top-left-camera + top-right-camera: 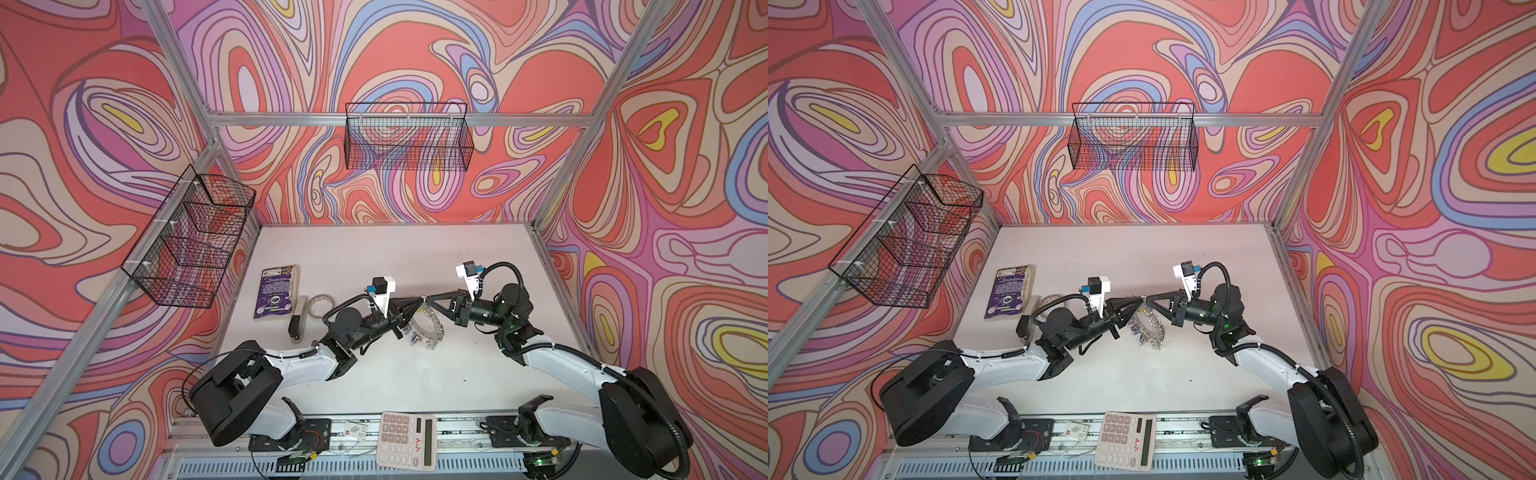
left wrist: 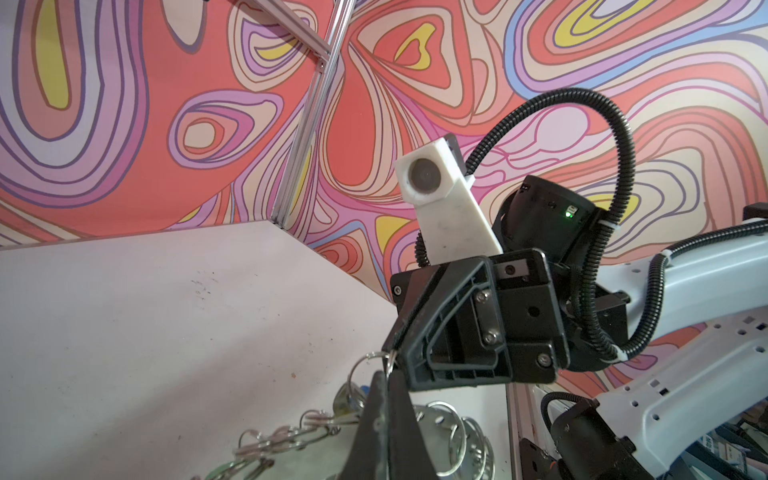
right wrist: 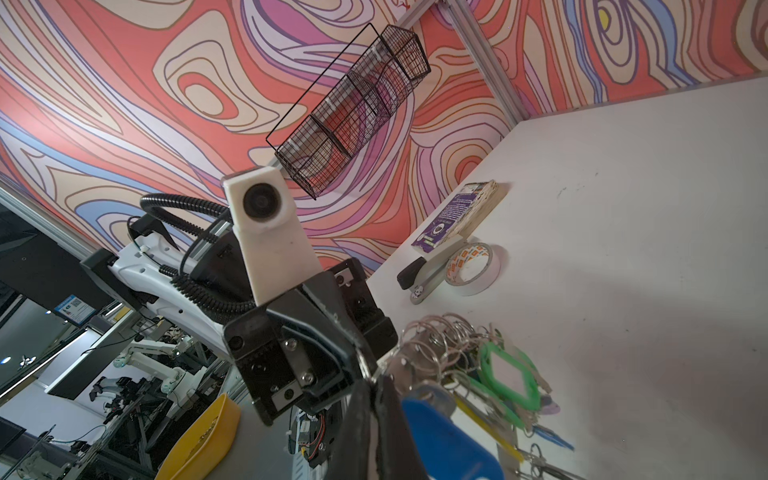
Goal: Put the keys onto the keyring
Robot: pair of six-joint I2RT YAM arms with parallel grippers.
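1. Left gripper (image 1: 419, 304): jaws closed, tip pointing toward the right arm, above the middle of the desk (image 1: 374, 257).
2. Right gripper (image 1: 429, 299): jaws closed, tip to tip with the left gripper.
3. A small silver split ring (image 1: 423, 299) shows where the two tips meet.
4. The keyring (image 1: 432, 332) sits directly under the tips, with its disc tilted. Whether it touches the desk cannot be told.
5. The keys (image 1: 411, 336), some with blue tags, cluster at its left rim.
6. Left part of the desk: book (image 1: 276, 293), stapler (image 1: 297, 324) and tape roll (image 1: 320, 305), close together.
7. Near edge: calculator (image 1: 407, 440) on the rail between the arm bases.
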